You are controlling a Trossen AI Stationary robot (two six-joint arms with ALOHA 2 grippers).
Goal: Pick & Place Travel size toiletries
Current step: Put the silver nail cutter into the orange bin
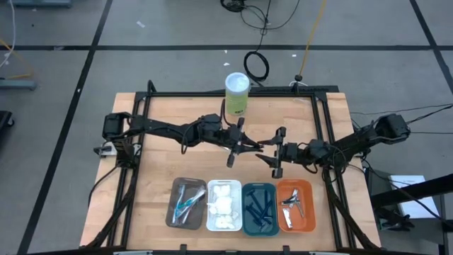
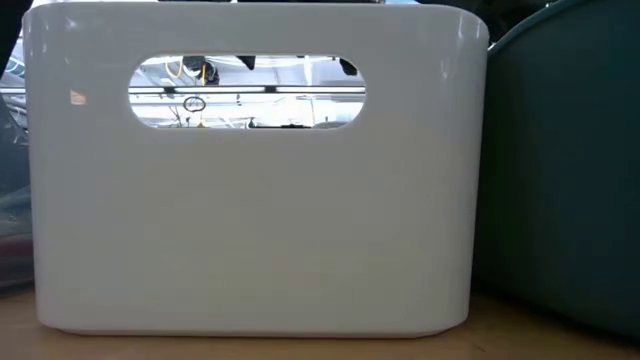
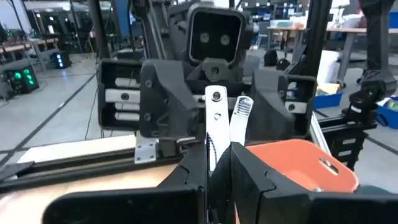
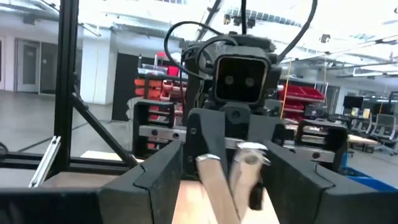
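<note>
My left gripper is shut on a small shiny silver metal tool, high over the table's middle. My right gripper faces it from the right and is open. Its fingers stand on either side of the tool's free end and seem apart from it. Other toiletries lie in four trays at the near edge: brown, white, teal and orange. My left gripper pinches the silver tool between its two fingers, at the part nearest me; the fingers hide its near end. The fingers come level from the table's left and lie along the tool. It sticks out past the fingertips toward the right gripper, clear of the table.
A tall green-and-white canister stands at the far edge, behind the grippers. A black frame borders the wooden table. The low view is filled by the white tray's wall and the teal tray. Bare wood lies between grippers and trays.
</note>
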